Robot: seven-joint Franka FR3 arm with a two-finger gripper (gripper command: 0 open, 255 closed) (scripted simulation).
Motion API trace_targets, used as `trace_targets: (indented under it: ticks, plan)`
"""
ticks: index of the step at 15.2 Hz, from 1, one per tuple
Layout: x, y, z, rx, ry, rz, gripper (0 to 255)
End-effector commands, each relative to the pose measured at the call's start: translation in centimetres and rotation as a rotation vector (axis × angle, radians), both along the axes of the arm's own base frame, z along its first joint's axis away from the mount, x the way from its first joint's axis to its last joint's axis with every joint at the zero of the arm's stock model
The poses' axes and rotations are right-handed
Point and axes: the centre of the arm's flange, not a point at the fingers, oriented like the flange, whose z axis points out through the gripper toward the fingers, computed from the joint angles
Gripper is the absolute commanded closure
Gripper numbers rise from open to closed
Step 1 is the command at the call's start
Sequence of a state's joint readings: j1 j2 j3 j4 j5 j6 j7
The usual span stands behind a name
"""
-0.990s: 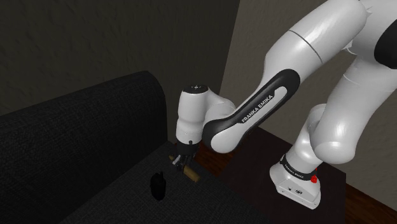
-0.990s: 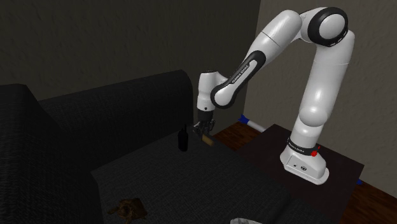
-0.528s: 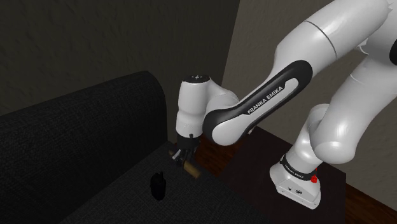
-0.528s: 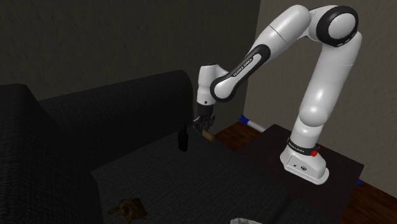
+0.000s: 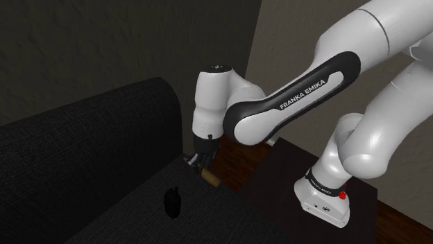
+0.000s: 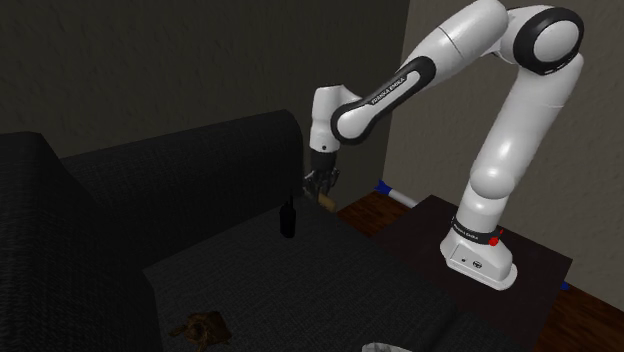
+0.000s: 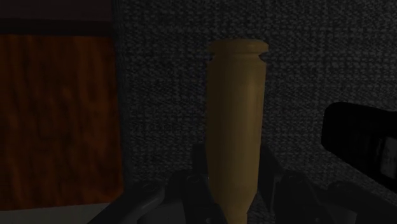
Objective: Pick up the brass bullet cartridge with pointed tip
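The black two-finger gripper (image 5: 202,161) is closed narrow on the brass-coloured bullet cartridge (image 5: 211,179) and clasps it between both fingers (image 7: 275,178). The flat rimmed end of the cartridge sticks out past the fingertips. Compared with one second ago the hand has gone up. The cartridge now hangs clear above the seat of the dark woven-fabric sofa (image 5: 83,159), near the sofa's end beside the brown wooden floor (image 5: 239,163). The small black bottle (image 5: 173,201) stands upright on the sofa seat as before, lower than the gripper.
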State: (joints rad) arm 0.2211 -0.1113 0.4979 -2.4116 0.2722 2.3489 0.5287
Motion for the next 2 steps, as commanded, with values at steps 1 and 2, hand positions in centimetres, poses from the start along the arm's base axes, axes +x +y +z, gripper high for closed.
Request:
trace_targets:
  ticks: [1,2]
  plan:
    - [0.02,0.07,0.6,0.0,0.0,0.0,255]
    - [0.02,0.07,0.6,0.0,0.0,0.0,255]
